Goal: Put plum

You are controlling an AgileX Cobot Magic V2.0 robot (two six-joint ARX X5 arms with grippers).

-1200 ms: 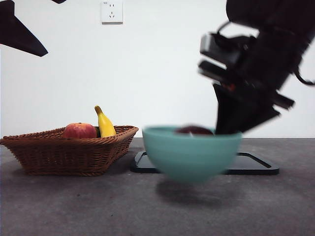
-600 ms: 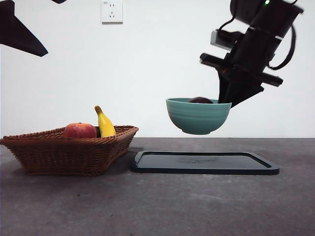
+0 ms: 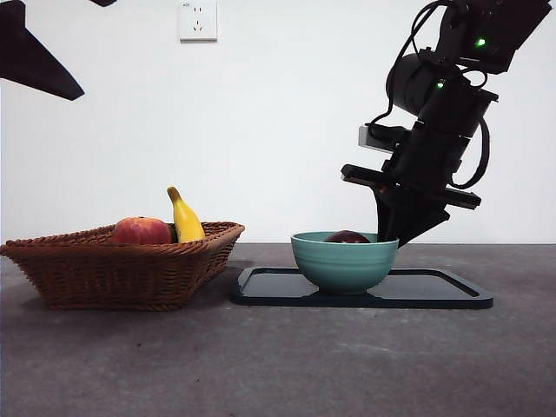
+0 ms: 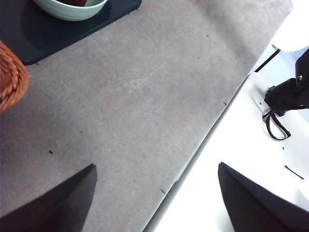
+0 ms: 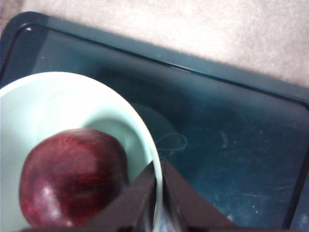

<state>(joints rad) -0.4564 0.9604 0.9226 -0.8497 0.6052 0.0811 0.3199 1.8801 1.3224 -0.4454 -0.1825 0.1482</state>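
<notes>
The dark maroon plum (image 3: pixel 347 236) (image 5: pixel 72 176) lies inside a teal bowl (image 3: pixel 344 261) (image 5: pixel 58 101). This bowl stands on the black tray (image 3: pixel 434 291) (image 5: pixel 231 145). My right gripper (image 3: pixel 388 236) (image 5: pixel 158 193) comes down from the upper right and is shut on the bowl's right rim, one jaw inside and one outside. High above the table's near edge my left gripper (image 4: pixel 156 166) hangs open and holds nothing. In the left wrist view the bowl (image 4: pixel 72 7) shows only in part.
A wicker basket (image 3: pixel 122 265) (image 4: pixel 9 72) stands left of the tray, with a red-orange peach (image 3: pixel 141 230) and a yellow banana (image 3: pixel 185 217) in it. The left arm (image 3: pixel 35 61) shows as a dark tip at the top left. A wall socket (image 3: pixel 197 20) is behind.
The right gripper carried the bowl with the plum away from the camera, raised it over the tray, then lowered it onto the tray. The left arm has not moved.
</notes>
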